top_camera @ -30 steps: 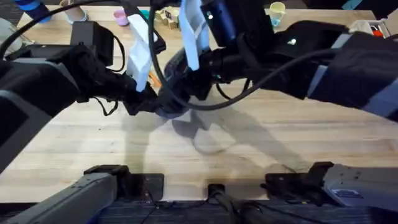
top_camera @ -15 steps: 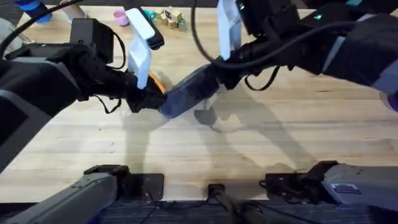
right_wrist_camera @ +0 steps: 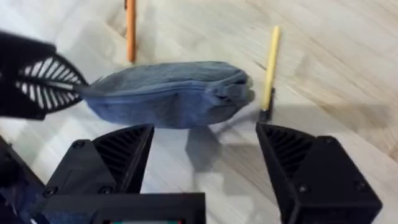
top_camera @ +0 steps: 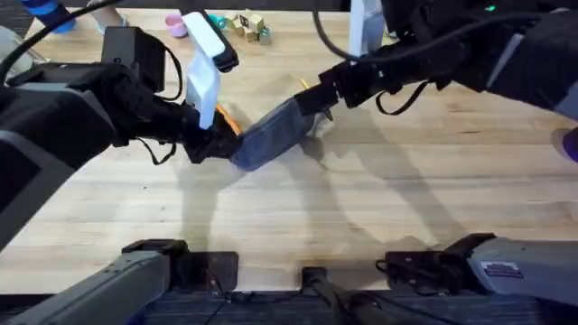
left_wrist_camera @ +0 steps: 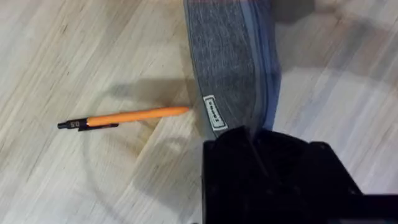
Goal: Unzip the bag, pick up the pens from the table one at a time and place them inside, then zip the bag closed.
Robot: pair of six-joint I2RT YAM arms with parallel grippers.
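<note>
The blue-grey bag [top_camera: 271, 135] lies slanted on the table [top_camera: 361, 208]. My left gripper [top_camera: 212, 143] is shut on its near-left end, seen close in the left wrist view, where the bag [left_wrist_camera: 230, 74] runs away from the black fingers [left_wrist_camera: 261, 168]. An orange pen [left_wrist_camera: 124, 117] lies beside the bag on the wood and shows as the orange pen [top_camera: 228, 118] behind the left gripper. My right gripper [top_camera: 318, 99] hovers open just off the bag's far-right end. In the right wrist view, the bag [right_wrist_camera: 168, 93], a yellow pen [right_wrist_camera: 270, 62] and the orange pen [right_wrist_camera: 130, 31] lie beyond the right gripper [right_wrist_camera: 205, 155].
Small toy blocks [top_camera: 246, 24] and a pink cup [top_camera: 175, 25] stand at the table's far edge, with a blue object [top_camera: 45, 13] at the far left corner. Bare wood stretches in front of the bag toward the arm bases.
The right arm has drawn back to the right and away from over the bag, uncovering it. The left gripper has kept its hold on the bag's end.
</note>
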